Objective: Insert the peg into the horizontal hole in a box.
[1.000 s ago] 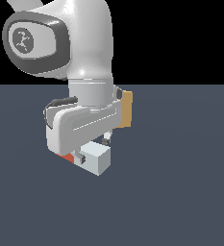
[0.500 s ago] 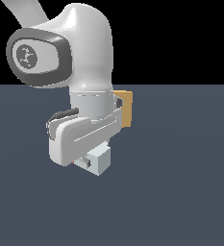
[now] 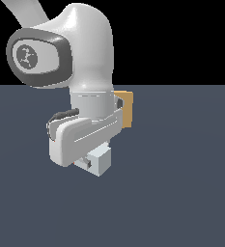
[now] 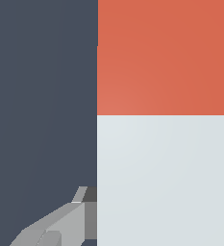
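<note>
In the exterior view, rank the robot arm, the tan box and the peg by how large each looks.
1. Robot arm, by far the largest.
2 and 3. Box and peg: similar visible patches, both mostly hidden by the arm, and the peg may be nearer. No ranking.

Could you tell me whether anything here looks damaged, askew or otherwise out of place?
Nothing stands out. The peg sits under the gripper, intact in the wrist view, and the box stands upright behind the arm, mostly hidden.

surface: flat dark slate-blue floor [image 3: 181,193] | on it: tan box [image 3: 126,108], partly hidden by arm
</note>
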